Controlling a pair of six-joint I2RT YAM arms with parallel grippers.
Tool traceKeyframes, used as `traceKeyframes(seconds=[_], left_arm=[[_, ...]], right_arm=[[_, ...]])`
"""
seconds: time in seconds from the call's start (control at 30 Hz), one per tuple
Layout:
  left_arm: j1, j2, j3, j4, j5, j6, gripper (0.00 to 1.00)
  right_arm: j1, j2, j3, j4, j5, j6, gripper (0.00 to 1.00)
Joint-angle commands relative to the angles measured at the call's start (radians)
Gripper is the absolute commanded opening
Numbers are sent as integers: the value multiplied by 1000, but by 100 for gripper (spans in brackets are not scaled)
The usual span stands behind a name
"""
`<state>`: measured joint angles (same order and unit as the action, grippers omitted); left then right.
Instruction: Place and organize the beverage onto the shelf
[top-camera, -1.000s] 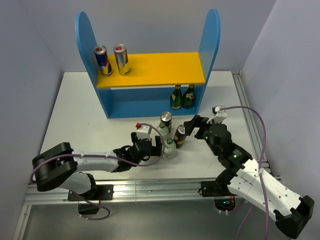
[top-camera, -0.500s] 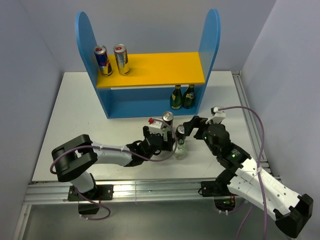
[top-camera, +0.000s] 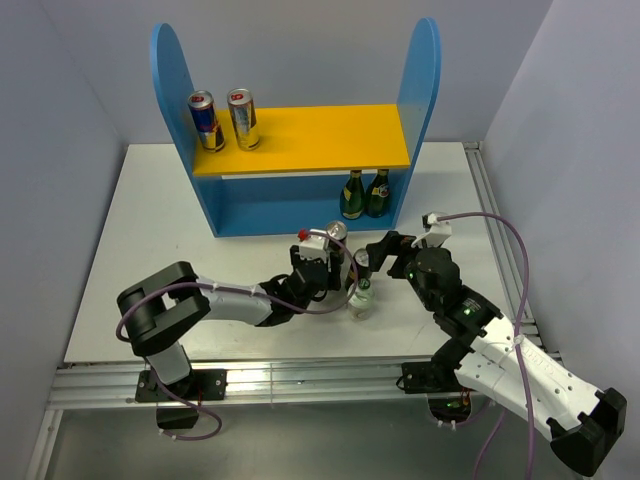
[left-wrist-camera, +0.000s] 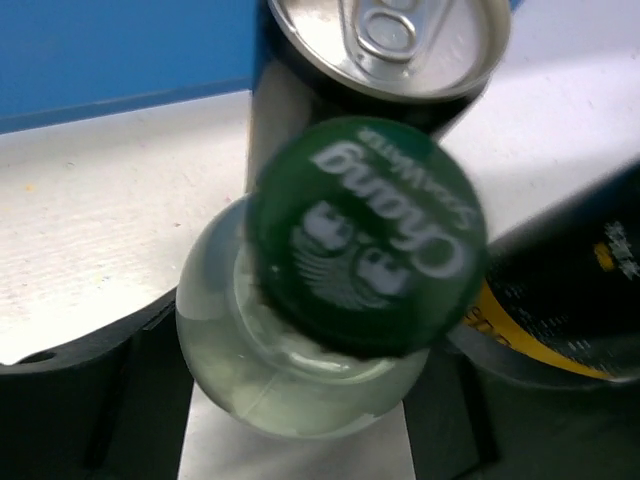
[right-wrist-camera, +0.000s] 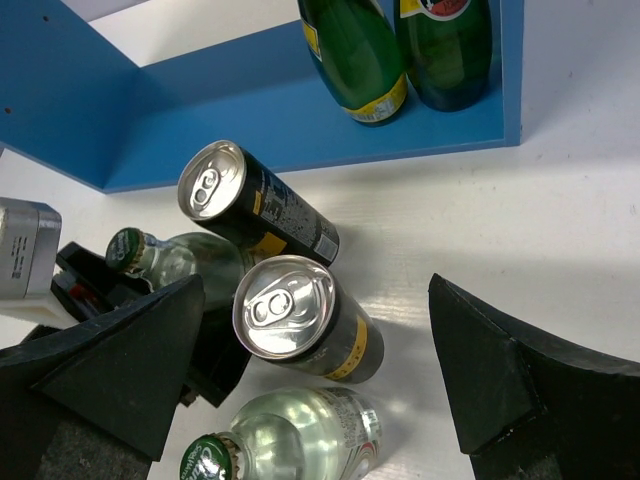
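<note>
A clear bottle (left-wrist-camera: 300, 380) with a green cap stands between the fingers of my left gripper (left-wrist-camera: 300, 425), which is shut on its body. The right wrist view shows the same bottle (right-wrist-camera: 190, 262) held. My left gripper (top-camera: 332, 278) covers it from above. A second clear bottle (top-camera: 360, 300) stands free beside it. Two black-and-gold cans (right-wrist-camera: 262, 208) (right-wrist-camera: 305, 325) stand close behind. My right gripper (right-wrist-camera: 310, 370) hangs open over the nearer can. The shelf (top-camera: 170, 80) holds a blue-and-silver can (top-camera: 205, 120) and a gold can (top-camera: 243, 118) on its yellow board (top-camera: 330, 135).
Two dark green bottles (top-camera: 352, 195) (top-camera: 378, 193) stand at the right end of the shelf's lower level, near the right side panel (top-camera: 420, 80). The white table (top-camera: 160, 230) ends at a metal rail (top-camera: 300, 375) by the arm bases.
My left gripper moved right into the group of drinks and closed from open onto one clear bottle. The other clear bottle shifted a little to the right. The right arm stayed still.
</note>
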<state>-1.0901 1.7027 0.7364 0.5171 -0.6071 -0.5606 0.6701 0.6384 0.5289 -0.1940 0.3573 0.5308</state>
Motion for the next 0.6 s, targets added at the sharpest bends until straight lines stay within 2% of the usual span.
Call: traceKeyframes(seconds=[0.0, 0.03, 0.07, 0.17, 0.2, 0.57], left_arm=[[25, 15, 20, 38, -26, 10, 61], [29, 17, 20, 38, -26, 11, 56], [32, 15, 20, 38, -25, 11, 39], [32, 3, 17, 14, -31, 4, 5], [32, -12, 14, 9, -34, 2, 1], [38, -241, -40, -178, -219, 20, 0]], right_arm=[[5, -2, -9, 39, 8, -2, 100], [5, -3, -9, 39, 9, -2, 100], [5, -2, -9, 38, 9, -2, 100], [5, -2, -7, 36, 9, 0, 100], [5, -2, -9, 39, 8, -2, 100], [5, 10, -9, 48, 5, -5, 100]])
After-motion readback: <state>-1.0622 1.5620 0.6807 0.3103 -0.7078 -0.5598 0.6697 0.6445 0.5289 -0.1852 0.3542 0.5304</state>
